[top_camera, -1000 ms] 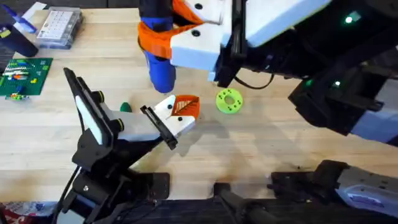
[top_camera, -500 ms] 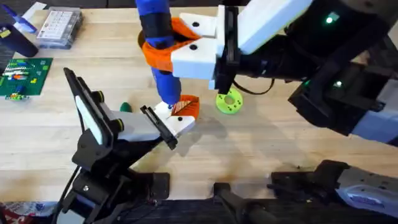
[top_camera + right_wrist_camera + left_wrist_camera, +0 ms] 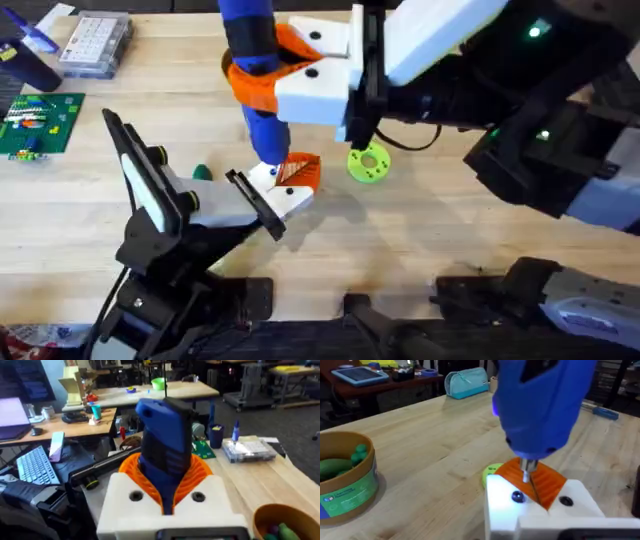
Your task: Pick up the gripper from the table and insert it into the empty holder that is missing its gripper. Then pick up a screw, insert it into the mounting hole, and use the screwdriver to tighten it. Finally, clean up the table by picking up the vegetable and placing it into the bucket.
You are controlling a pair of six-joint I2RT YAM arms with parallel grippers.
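The blue screwdriver point(image 3: 252, 70) stands nearly upright, and my right gripper point(image 3: 296, 70) is shut on its blue and black body. Its metal tip point(image 3: 526, 471) touches the orange ribbed gripper point(image 3: 299, 172) that sits in the white holder point(image 3: 278, 195). The holder is part of my left gripper point(image 3: 255, 200). The holder point(image 3: 540, 510) shows two dark round spots on its face. A small dark green vegetable point(image 3: 202, 172) lies on the table left of the holder. The bucket point(image 3: 350, 485) stands farther off with green items inside.
A lime-green ring point(image 3: 368, 163) lies just right of the holder. At the table's far left are a clear parts box point(image 3: 95, 45) and a green circuit board point(image 3: 38, 122). A light blue pouch point(image 3: 466, 382) sits at the far edge.
One second ago the screwdriver hung above and left of the holder. It has come down so its tip meets the orange gripper, and has held still for the last half second.
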